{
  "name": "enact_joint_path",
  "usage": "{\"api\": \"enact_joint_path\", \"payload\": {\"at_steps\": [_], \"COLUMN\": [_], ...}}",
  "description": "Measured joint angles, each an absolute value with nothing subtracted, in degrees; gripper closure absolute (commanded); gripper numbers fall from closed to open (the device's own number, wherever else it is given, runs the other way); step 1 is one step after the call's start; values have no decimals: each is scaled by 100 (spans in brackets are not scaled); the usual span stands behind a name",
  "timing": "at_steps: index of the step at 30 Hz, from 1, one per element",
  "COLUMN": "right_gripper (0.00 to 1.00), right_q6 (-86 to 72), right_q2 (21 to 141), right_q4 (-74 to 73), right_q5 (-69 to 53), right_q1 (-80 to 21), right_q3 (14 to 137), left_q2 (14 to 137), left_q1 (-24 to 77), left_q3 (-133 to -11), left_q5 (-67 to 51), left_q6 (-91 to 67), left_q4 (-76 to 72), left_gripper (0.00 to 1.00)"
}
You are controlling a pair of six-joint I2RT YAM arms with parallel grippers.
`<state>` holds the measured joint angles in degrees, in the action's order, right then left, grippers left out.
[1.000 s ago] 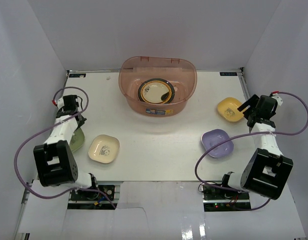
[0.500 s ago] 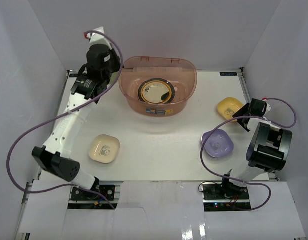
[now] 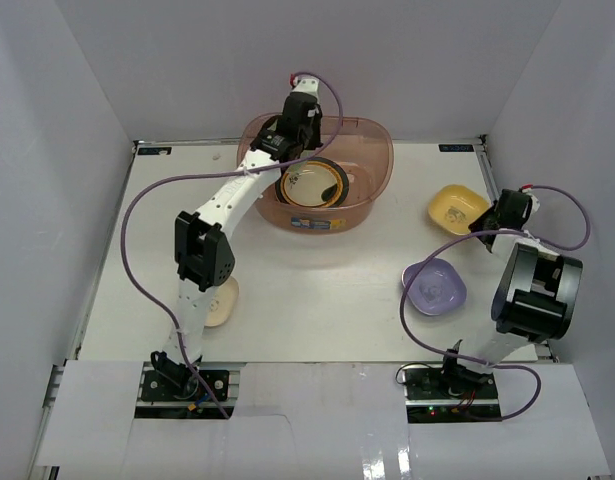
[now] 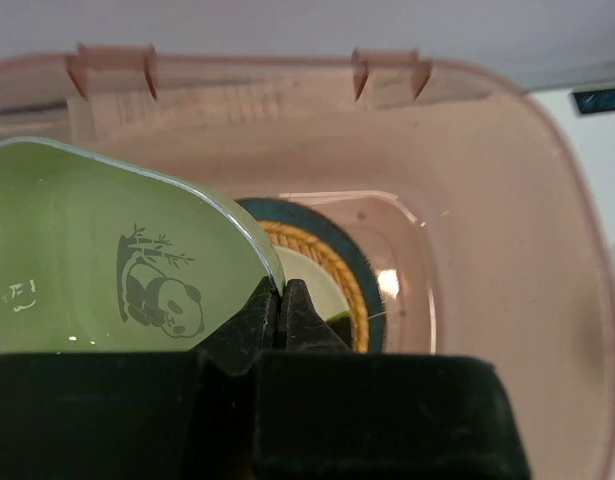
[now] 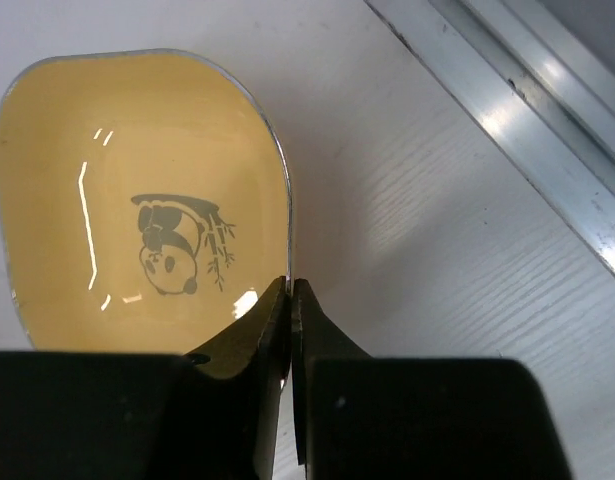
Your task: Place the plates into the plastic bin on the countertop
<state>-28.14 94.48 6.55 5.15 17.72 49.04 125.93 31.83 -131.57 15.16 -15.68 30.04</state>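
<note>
My left gripper (image 4: 279, 300) is shut on the rim of a green panda plate (image 4: 117, 260) and holds it tilted over the left side of the pinkish plastic bin (image 3: 372, 165). A stack of plates (image 3: 312, 185) lies on the bin's floor, with a teal rim and an orange woven-look rim (image 4: 332, 270) showing. At the right of the white countertop (image 3: 327, 270), my right gripper (image 5: 290, 292) is shut on the near rim of a yellow panda plate (image 5: 137, 200), which is just lifted off the surface (image 3: 455, 208). The green plate is hard to make out in the top view.
A lavender plate (image 3: 434, 285) lies near the right arm's base. A cream plate (image 3: 225, 300) sits at the front left, half hidden behind the left arm's link (image 3: 199, 250). White walls close in the countertop; a metal rail (image 5: 527, 130) runs along its right edge.
The left arm swung from the table's left edge up and over the bin, carrying the green plate. The right gripper closed on the yellow plate's rim.
</note>
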Motion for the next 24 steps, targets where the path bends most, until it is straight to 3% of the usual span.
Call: {"api": "enact_joint_path", "payload": {"at_steps": [9,16,20,21,22,24], "right_gripper": [92,92,92,92,92,92], "right_q6": [-2735,-2563,-2484,-2480,-2477,-2464], "right_q2": [7581,7439,7793,7874,7961,8132], "right_q4": [620,591,475,429,381,268], "right_q5": [224,67,139,165,183,237], "right_q1": [1485,301,-432,-563,-679,-827], "right_q3": [5634,6947,7537,7634,7719,7881], "left_q2": [13305,13310,13338,13338,13338,13332], "left_q1": [3177,3253,3312,3321,3326,3347], "left_q3": [-12984,-12521,-12449,-12422,-12398,-12289], "left_q5": [906,572,408,390,379,384], "left_q6": [-1535,-1601,-1649,-1669,-1675,-1728], "left_q4": [3030,2801,2746,2700,2683,2641], "left_gripper": [100,99,75,67,50,35]}}
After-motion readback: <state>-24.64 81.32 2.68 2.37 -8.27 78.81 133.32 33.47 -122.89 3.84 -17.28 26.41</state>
